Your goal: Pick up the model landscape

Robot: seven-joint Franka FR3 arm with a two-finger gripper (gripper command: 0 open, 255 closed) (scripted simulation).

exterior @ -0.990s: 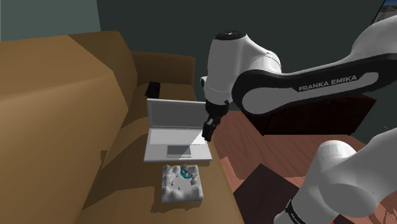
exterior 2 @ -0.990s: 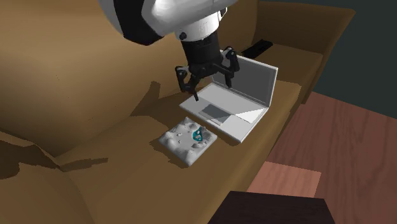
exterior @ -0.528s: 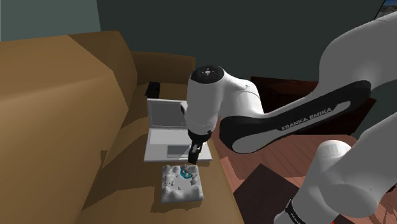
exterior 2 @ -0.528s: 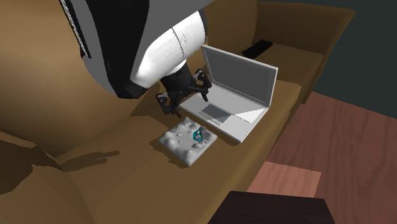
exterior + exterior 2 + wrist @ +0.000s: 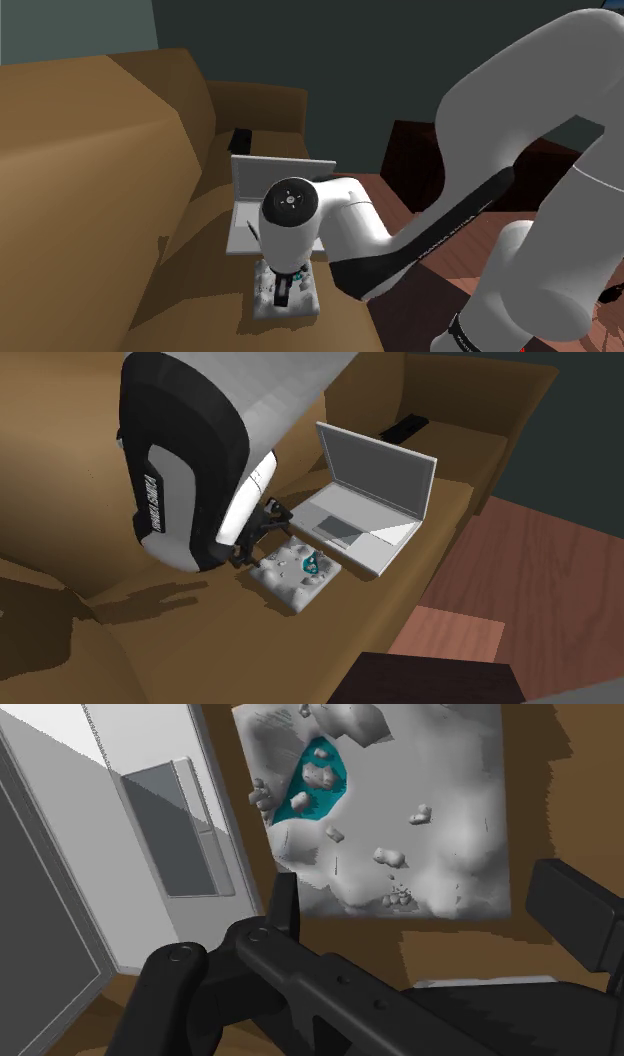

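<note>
Model landscape (image 5: pixel 430 804): square grey-white bumpy slab with a teal pool; gripper (image 5: pixel 430 912) spread wide over it

The model landscape (image 5: pixel 420 814) is mottled white and pale grey, with one teal patch. The laptop (image 5: pixel 365 502) is light grey with a darker grey screen and trackpad, and the sofa (image 5: pixel 90 180) is plain tan-brown. The hand (image 5: pixel 430 904) is black all over.

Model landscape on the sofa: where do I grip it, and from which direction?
From straight above, closing on two opposite straight side edges: the model landscape is a low square slab lying flat on the sofa, its top lumpy. The gap to the laptop looks narrow.
</note>
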